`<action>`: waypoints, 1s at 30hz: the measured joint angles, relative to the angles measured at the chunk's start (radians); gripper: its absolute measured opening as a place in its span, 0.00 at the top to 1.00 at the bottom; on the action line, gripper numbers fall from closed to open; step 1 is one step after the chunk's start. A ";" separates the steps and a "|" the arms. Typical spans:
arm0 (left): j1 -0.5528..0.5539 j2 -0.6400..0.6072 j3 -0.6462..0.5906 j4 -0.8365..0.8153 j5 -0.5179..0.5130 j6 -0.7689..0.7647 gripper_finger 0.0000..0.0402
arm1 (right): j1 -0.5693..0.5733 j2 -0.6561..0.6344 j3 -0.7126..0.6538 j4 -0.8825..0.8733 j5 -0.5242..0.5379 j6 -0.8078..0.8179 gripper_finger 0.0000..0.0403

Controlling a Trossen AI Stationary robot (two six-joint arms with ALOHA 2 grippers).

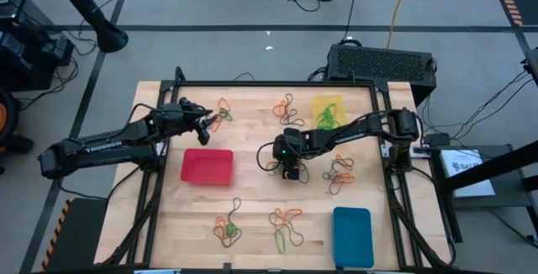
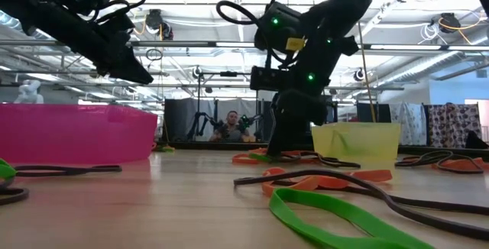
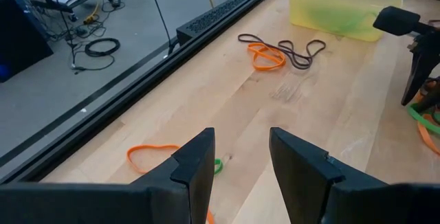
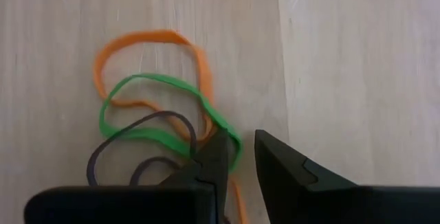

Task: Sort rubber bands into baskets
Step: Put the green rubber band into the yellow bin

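High view: we find the right gripper (image 1: 291, 173) down at mid-table over a tangle of rubber bands (image 1: 277, 160), between the red basket (image 1: 207, 166) and the yellow basket (image 1: 328, 110). The left gripper (image 1: 207, 123) hovers by the far cluster, above the red basket.

Right wrist view: we note the green band (image 4: 148, 107) touching the narrowly parted fingers (image 4: 216, 155); nothing clamped.

Left wrist view: jaws apart, empty.

The pale wooden desk (image 1: 252, 190) carries a red basket (image 1: 207, 166). Right of it, at the far edge, sits the yellow basket (image 1: 328, 108); the blue basket (image 1: 352, 236) lies at the near right. Rubber bands (image 1: 286, 223) lie in scattered clusters around the red basket.
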 joint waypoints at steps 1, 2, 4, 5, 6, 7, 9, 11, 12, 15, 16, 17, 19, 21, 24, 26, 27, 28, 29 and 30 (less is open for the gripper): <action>0.000 0.000 0.000 0.000 0.000 0.000 0.63 | 0.000 0.000 0.000 -0.003 0.000 -0.001 0.84; 0.000 0.000 0.000 0.000 0.000 0.000 0.63 | 0.000 0.000 0.000 -0.001 0.000 -0.001 0.84; 0.000 0.000 0.000 -0.002 0.000 -0.001 0.63 | 0.000 0.000 0.000 0.001 0.000 -0.002 0.85; 0.000 0.000 0.000 -0.002 0.000 -0.001 0.63 | 0.000 0.000 0.000 0.001 0.000 -0.004 0.86; 0.000 0.000 0.000 -0.002 0.000 -0.001 0.63 | 0.000 0.000 0.000 0.001 0.000 -0.010 0.88; 0.000 0.000 0.000 -0.002 0.000 -0.001 0.63 | 0.000 0.000 0.000 0.002 0.000 -0.017 0.91; 0.000 0.000 0.000 -0.002 0.000 -0.001 0.63 | 0.000 0.000 0.000 0.002 0.000 -0.030 0.97; 0.000 0.000 0.000 -0.002 0.000 -0.001 0.63 | -0.001 0.000 0.000 0.003 0.020 -0.032 0.98; 0.000 0.000 0.000 -0.002 0.000 -0.001 0.63 | -0.001 0.000 0.005 -0.003 0.039 -0.032 0.99; 0.000 0.000 0.000 -0.002 0.000 -0.001 0.63 | -0.002 -0.004 0.041 -0.036 0.101 -0.045 1.00; 0.000 0.000 0.000 -0.002 0.000 -0.001 0.63 | -0.002 -0.009 0.059 -0.059 0.126 -0.053 1.00; 0.000 0.000 0.000 -0.003 0.000 -0.001 0.63 | -0.002 -0.015 0.079 -0.085 0.156 -0.062 1.00; 0.000 0.000 0.000 -0.009 0.000 -0.001 0.63 | -0.002 -0.031 0.123 -0.156 0.216 -0.078 1.00; 0.000 0.000 0.000 -0.025 0.000 -0.001 0.63 | -0.002 -0.053 0.165 -0.262 0.286 -0.083 1.00; 0.000 0.000 0.000 -0.037 0.000 -0.001 0.63 | -0.005 -0.099 0.219 -0.418 0.387 -0.071 1.00; 0.000 0.000 0.000 -0.042 0.000 0.000 0.63 | -0.012 -0.139 0.228 -0.495 0.435 -0.050 1.00; 0.000 0.000 0.000 -0.042 0.000 0.002 0.63 | -0.018 -0.158 0.228 -0.530 0.445 -0.033 1.00; 0.000 0.000 0.000 -0.040 0.000 0.002 0.63 | -0.027 -0.178 0.228 -0.570 0.446 -0.010 1.00; 0.000 0.000 0.000 -0.039 0.000 0.003 0.63 | -0.039 -0.195 0.228 -0.609 0.446 0.019 1.00; 0.000 0.000 0.000 -0.038 0.000 0.006 0.63 | -0.054 -0.207 0.228 -0.643 0.449 0.050 1.00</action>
